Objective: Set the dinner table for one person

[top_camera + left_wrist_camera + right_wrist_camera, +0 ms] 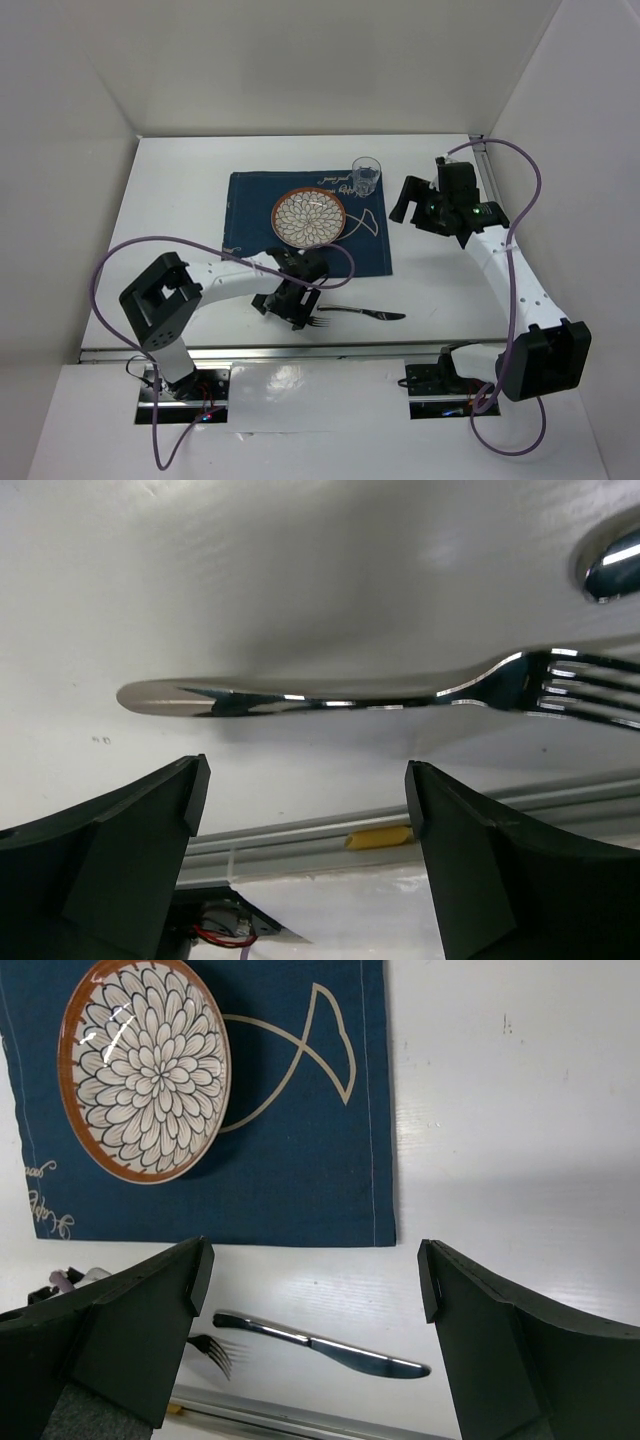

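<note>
The left gripper (300, 780) stands wide open and empty just by the fork (350, 695) on the dinner table (170, 200). The right gripper (312, 1260) hangs spread, empty, beside the placemat (300, 1160)

Glossy metal fork (400, 692) — matt blue cloth placemat (300, 1150).

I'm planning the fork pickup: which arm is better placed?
Left. The left gripper, open, is right at the fork; the right gripper hovers far off beside the placemat.
</note>
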Robot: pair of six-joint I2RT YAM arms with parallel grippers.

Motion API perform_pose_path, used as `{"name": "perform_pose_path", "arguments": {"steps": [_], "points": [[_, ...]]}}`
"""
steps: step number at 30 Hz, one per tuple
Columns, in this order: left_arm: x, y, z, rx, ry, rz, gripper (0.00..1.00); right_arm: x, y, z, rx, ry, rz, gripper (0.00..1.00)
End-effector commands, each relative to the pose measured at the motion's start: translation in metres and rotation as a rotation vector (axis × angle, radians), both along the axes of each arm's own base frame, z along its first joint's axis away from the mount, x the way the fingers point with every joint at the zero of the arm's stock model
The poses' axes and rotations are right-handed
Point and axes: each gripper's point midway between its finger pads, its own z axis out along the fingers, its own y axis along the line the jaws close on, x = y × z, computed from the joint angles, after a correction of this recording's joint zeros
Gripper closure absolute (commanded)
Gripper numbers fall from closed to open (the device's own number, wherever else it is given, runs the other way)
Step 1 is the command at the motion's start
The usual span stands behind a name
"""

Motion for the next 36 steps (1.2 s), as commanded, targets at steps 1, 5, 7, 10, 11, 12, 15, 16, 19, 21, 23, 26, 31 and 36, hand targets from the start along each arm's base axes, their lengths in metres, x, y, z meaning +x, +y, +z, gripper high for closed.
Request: {"name": "perform_pose_path", "arguments": {"steps": [1,5,7,10,11,12,15,16,19,21,23,26,31,36], "points": [[0.018,-0.001,0.005,0.039,-0.068,-0.006,0.01,-0.005,-0.002,0.007,0.001,-0.008,-0.003,0.03],[0.026,-0.004,0.008,0.045,-0.092,-0.024,0.01,-0.009,-0.004,0.004,-0.009,0.003,-0.011,0.03],[0.03,-0.005,0.01,0.045,-0.107,-0.033,0.01,-0.011,-0.005,0.002,-0.01,0.012,-0.01,0.03],[0.037,-0.01,0.011,0.044,-0.124,-0.043,0.02,-0.011,-0.005,0.002,-0.01,0.012,-0.01,0.03],[0.038,-0.01,0.006,0.053,-0.119,-0.055,0.02,-0.011,-0.005,0.002,-0.01,0.012,-0.01,0.03],[0.039,-0.011,0.004,0.061,-0.113,-0.065,0.02,-0.011,-0.005,0.002,-0.01,0.012,-0.01,0.03],[0.041,-0.018,-0.001,0.049,-0.108,-0.076,0.05,-0.011,-0.004,0.005,-0.002,0.005,-0.017,0.03],[0.043,-0.019,-0.002,0.049,-0.108,-0.076,0.05,-0.013,-0.005,0.004,-0.004,0.014,-0.017,0.03],[0.042,-0.021,-0.001,0.032,-0.108,-0.087,0.08,-0.014,-0.005,0.006,-0.004,0.014,-0.017,0.03],[0.037,-0.022,-0.005,0.017,-0.085,-0.111,0.1,-0.014,-0.006,0.009,-0.009,0.004,-0.023,0.03],[0.037,-0.027,-0.005,-0.006,-0.077,-0.124,0.13,-0.014,-0.006,0.009,-0.009,0.004,-0.023,0.03],[0.031,-0.035,-0.008,-0.053,-0.046,-0.142,0.16,-0.014,-0.006,0.009,-0.009,0.004,-0.023,0.03],[0.028,-0.046,-0.01,-0.108,-0.027,-0.17,0.18,-0.015,-0.005,0.009,-0.002,0.005,-0.017,0.03],[0.029,-0.045,-0.01,-0.107,-0.027,-0.181,0.28,-0.015,-0.005,0.009,-0.002,0.005,-0.017,0.03]]}}
